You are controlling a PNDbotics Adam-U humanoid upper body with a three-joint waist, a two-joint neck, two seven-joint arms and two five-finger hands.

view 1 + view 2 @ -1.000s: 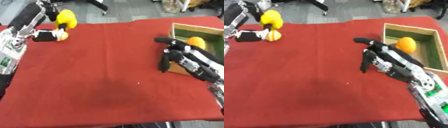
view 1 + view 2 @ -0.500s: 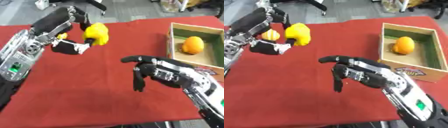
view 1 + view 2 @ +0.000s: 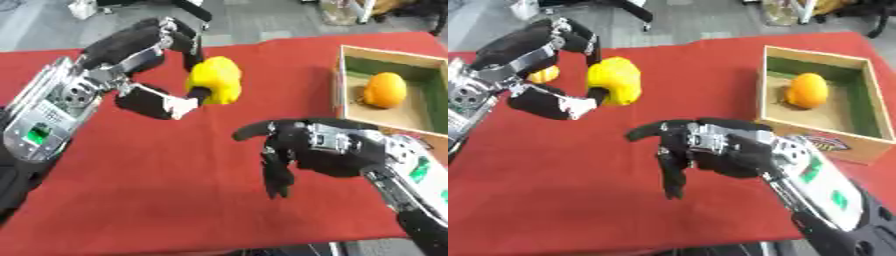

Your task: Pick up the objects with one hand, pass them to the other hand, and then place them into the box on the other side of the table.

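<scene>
1. Above the red-covered bench (image 3: 131, 190), the left hand (image 3: 144, 75) carries a yellow fruit-shaped object (image 3: 215, 80) clear of the cloth, pinched between the curled fingers above it and the thumb below.
2. Just beside and below it, the right hand (image 3: 319, 150) is released: its fingers hang downward, the thumb juts out toward the yellow object, and it holds nothing. The two hands are near each other but apart.
3. At the bench's right side stands the box (image 3: 343, 85), a wooden tray with green inner walls. One orange fruit (image 3: 385, 90) already lies inside it.
4. Behind the left hand, in the right eye view, a small orange object (image 3: 544, 75) sits on the cloth, part-hidden; it appears to be waiting its turn.
5. Step in hand, as judged: the pick-up is done and the pass between hands is being set up. The yellow object has not yet reached the receiving palm.
6. Next move, as judged: the right hand would need to turn its palm up or toward the object and spread its fingers around it, while the left brings the object into that opening. The left should let go only once the right has closed on it.
7. Likely hazard: with the receiving fingers pointing down, an early release would drop the object onto the cloth rather than into the palm.
</scene>
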